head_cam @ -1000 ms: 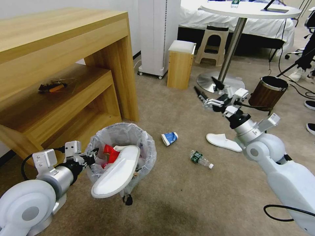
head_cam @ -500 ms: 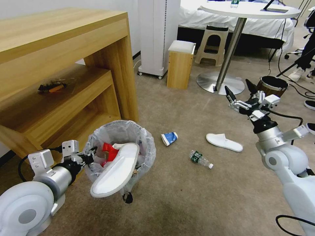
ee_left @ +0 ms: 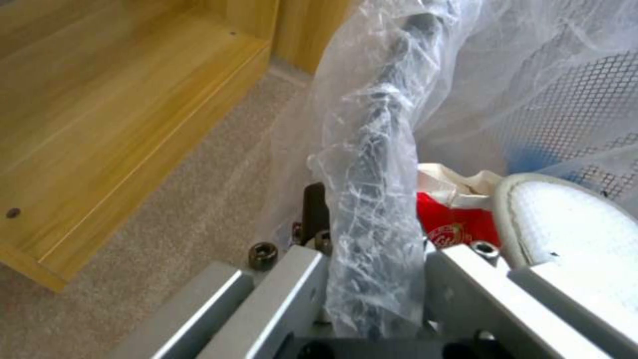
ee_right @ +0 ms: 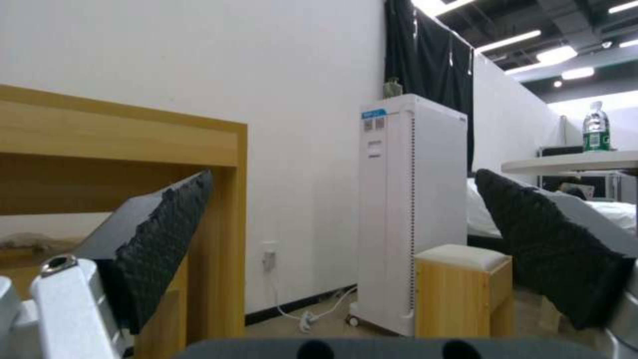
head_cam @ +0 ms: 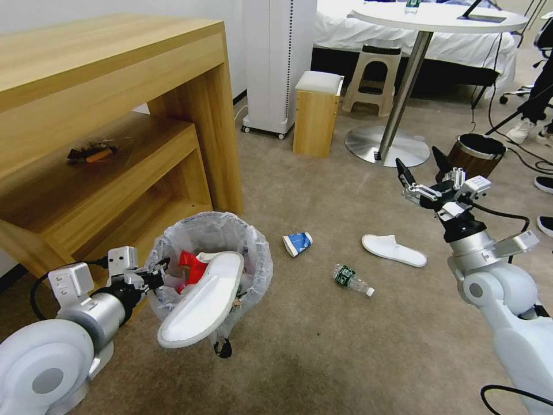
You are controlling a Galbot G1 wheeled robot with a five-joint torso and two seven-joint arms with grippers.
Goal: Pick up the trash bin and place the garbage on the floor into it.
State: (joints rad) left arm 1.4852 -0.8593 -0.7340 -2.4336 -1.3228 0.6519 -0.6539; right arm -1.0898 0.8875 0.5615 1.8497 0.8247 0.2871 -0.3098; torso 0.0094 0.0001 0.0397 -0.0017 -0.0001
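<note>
Swinging back to the robot's right, the right gripper (head_cam: 424, 168) is now hanging released above the floor (head_cam: 322, 357) — a slipper (head_cam: 394, 250) is still lying there. Left gripper (head_cam: 151, 275) is gripping the trash bin (head_cam: 210, 236) rim, holding it low near the desk (head_cam: 103, 69).

Right gripper (ee_right: 346, 259) fingers (ee_right: 159, 239) spread wide, facing white tower unit (ee_right: 412, 209).

Likely mock bedroom: bed (head_cam: 415, 34), carpet (head_cam: 322, 340).
</note>
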